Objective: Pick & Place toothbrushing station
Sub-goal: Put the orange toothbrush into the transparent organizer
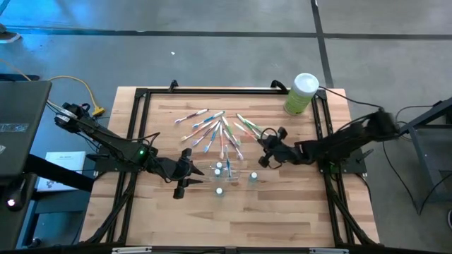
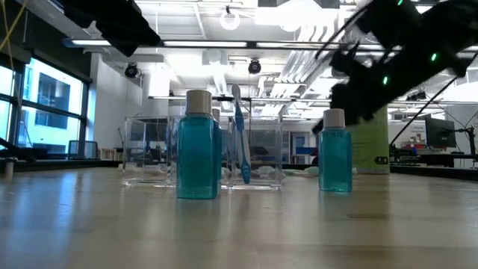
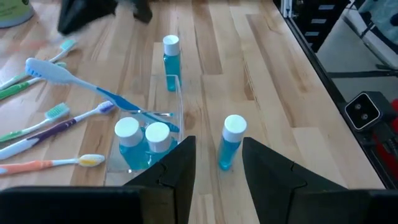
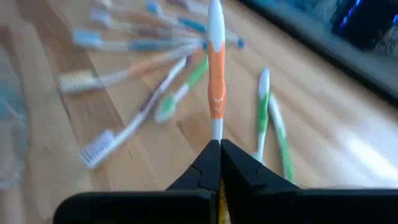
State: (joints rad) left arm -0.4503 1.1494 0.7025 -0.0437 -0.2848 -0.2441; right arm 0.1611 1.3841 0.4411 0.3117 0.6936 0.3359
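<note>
wooden counter (image 1: 282, 212) carrying everything, most of the job apparently still ahead. green canister (image 1: 301, 93) with white lid parked at the far right corner, outside the work.

clear holder (image 3: 163, 140) near the counter's middle, just ahead of the left hand (image 3: 217, 163): already loaded with two blue white-capped tubes (image 3: 142, 142) and one blue toothbrush (image 3: 74, 79) leaning out over its rim. two more tubes upright on the bare wood, one (image 3: 231, 142) just beside the holder and right before the left hand, another (image 3: 171, 54) a little farther off. probably both yet to be placed, though whether tubes outside count as finished cannot be told.

loose toothbrushes (image 1: 212, 127) fanned flat on the wood beyond the holder, roughly a dozen, pastel handles crossing each other; clearly the bulk of the remaining work.

right hand (image 4: 216, 163) pinched tight on the tail of an orange-and-white toothbrush (image 4: 215, 68), bristle end pointing away over the scattered pile; lifted clear of the wood. likely the second brush bound for the holder.

left hand hovering high by the holder, fingers partly apart, gripping nothing.
</note>
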